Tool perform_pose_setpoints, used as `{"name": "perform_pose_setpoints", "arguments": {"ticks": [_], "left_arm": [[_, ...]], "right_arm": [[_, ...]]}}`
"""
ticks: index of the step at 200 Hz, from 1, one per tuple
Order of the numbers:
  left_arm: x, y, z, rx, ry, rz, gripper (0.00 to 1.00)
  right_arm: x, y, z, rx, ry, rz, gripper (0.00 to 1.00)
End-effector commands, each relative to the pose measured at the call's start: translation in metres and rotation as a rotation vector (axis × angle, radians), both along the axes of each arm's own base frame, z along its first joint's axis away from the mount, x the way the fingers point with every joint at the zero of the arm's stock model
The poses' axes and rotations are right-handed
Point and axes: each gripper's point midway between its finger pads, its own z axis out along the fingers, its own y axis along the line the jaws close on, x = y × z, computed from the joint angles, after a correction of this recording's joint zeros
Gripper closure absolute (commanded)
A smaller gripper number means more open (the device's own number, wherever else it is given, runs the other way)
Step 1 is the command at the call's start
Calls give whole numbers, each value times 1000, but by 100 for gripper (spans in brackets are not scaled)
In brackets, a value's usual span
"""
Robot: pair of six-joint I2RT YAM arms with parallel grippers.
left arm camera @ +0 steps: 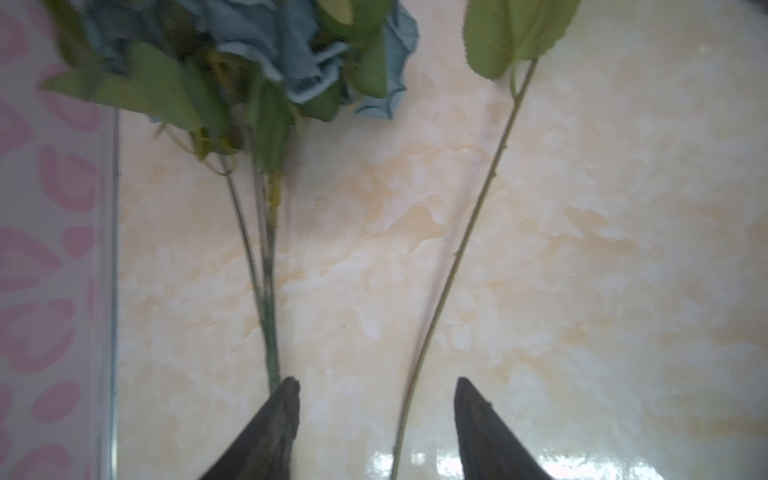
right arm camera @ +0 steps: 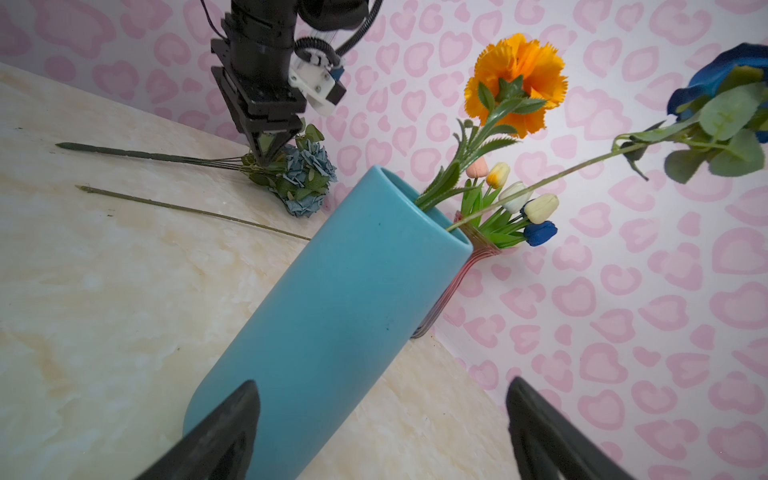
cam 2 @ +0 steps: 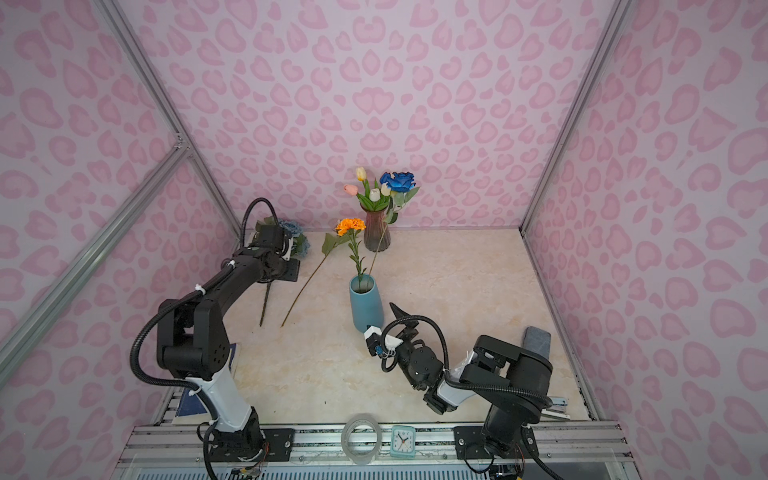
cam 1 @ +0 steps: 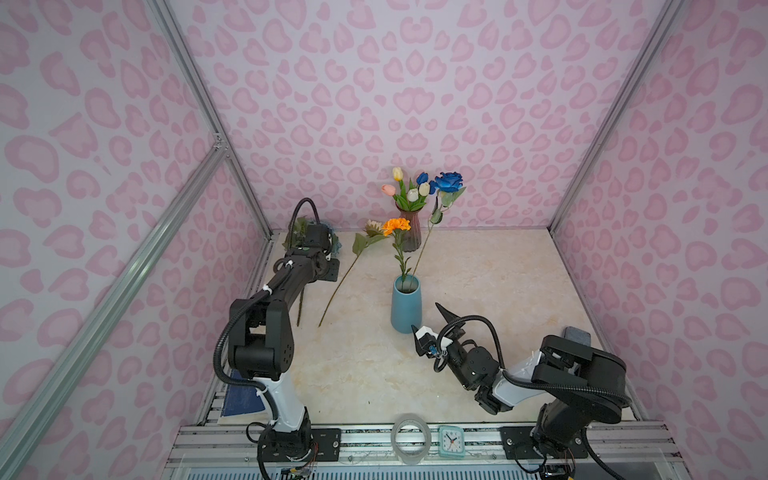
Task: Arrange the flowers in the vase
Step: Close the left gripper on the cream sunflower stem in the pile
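A teal vase stands mid-table with the orange bloom and the vivid blue rose in it. At the back, a dark ribbed vase holds small tulips. The dusty-blue rose bunch and a beige daisy lie on the table at the back left. My left gripper is part open, well above the table; the daisy's thin stem runs between its jaws and the bunch's stem passes beside one finger. My right gripper is open next to the teal vase's base, holding nothing.
A tape roll and a small clock sit on the front rail. A blue book lies at the front left and a grey block at the right edge. Pink patterned walls close in three sides.
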Motion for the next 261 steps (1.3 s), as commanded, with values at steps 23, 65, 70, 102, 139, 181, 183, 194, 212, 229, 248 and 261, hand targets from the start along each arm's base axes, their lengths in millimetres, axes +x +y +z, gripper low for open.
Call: {"name": "perform_pose_setpoints", "arguments": {"ticks": [23,65,70,102,139,181,183,194,212,229,248,261], "left_arm": [[10,-27,-44,12,162,-79,34],[21,-27,-73,27,214,-90,35],[22,-30,-75,20,227,-99,36],[24,-30,-94,15,272,-100,46],[22,-31,-97,11,283,-99,76],[15,-34,-82,-27,250,-98,87],[14,-35,-81,-29,250,-98,88],[10,-38,-78,-47,246,-96,94],[2,-41,-74,-65,232,-87,97],[-5,-43,-68,-87,206,-86,97],[-10,-42,-58,-97,178,-78,97],[-13,-43,-50,-104,154,-80,97]], "right_arm": [[-1,-2,11,39,-22,-2,8],[-2,-1,9,37,-17,1,8],[-2,-1,9,39,-17,1,8],[-1,0,8,36,-16,2,8],[-1,0,7,33,-15,0,8],[-1,1,8,38,-14,2,8],[-1,1,8,37,-14,3,8],[-1,1,8,38,-14,4,8],[-1,1,8,37,-15,2,8],[-1,1,7,35,-15,2,8],[-1,1,8,36,-16,3,8],[-1,2,7,34,-14,5,8]]}}
